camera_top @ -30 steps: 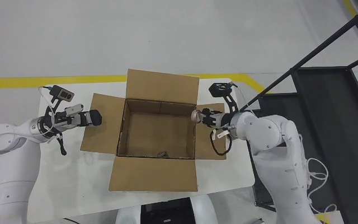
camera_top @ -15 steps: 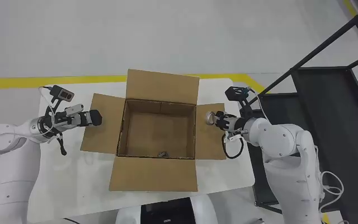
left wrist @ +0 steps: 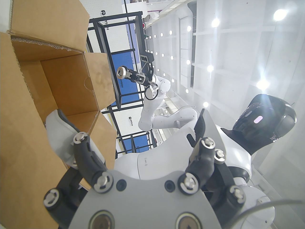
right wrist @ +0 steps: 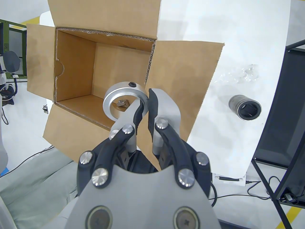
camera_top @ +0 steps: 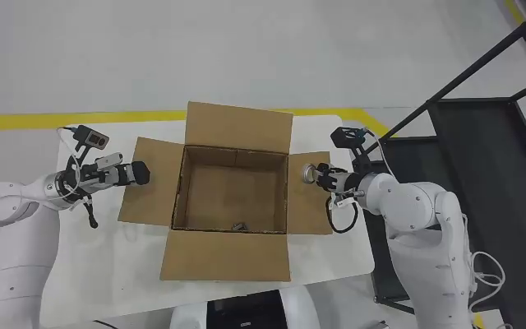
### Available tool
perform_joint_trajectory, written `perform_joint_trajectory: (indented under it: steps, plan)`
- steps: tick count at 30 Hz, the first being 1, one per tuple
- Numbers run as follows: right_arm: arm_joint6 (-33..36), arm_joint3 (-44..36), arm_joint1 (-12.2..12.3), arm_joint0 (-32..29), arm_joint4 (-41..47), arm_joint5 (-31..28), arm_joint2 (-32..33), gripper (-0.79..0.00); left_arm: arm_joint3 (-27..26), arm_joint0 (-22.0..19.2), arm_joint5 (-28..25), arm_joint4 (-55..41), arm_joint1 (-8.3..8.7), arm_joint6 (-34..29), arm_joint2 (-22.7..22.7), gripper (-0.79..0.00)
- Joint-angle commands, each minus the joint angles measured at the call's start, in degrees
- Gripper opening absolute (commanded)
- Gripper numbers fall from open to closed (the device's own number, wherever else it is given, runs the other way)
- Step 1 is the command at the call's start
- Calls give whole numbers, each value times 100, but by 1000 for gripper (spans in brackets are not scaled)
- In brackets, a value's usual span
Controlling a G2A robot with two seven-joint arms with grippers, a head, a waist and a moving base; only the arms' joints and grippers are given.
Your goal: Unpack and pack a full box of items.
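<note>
My right tool [right wrist: 145, 102] is clamped on the rim of a metal ring [right wrist: 112, 100], held in the air above the flap [right wrist: 181, 77] beneath it. Out past the flap's edge, on the bare counter [right wrist: 238, 24], lies a bearing [right wrist: 245, 107] with a clear bag [right wrist: 246, 72] near it. I judge this an unpacking carry, with that patch of counter the likely place for the ring. To do it well I should keep the clamp firm, clear the flap's edge, lower until the ring sits flat and apart from the bearing, and only then let go. Beyond the ring the box [right wrist: 78, 72] stands open, with one small part [right wrist: 122, 102] on its floor. Across the box, my left tool [camera_top: 136, 173] has its fingers apart beside the far flap [camera_top: 148, 189].
</note>
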Motion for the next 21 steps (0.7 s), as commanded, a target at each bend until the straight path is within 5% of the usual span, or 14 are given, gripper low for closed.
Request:
perform_joint_trajectory:
  steps: [1,12,21]
  plan:
    - [0,0,0,0,0,0,0,-785,0,0,0,0,0,0,0,0]
    - [-166,-9,11,-81,-88,-137,-17,-785,0,0,0,0,0,0,0,0]
    - [42,-864,86,-507,207,-134,537,-785,0,0,0,0,0,0,0,0]
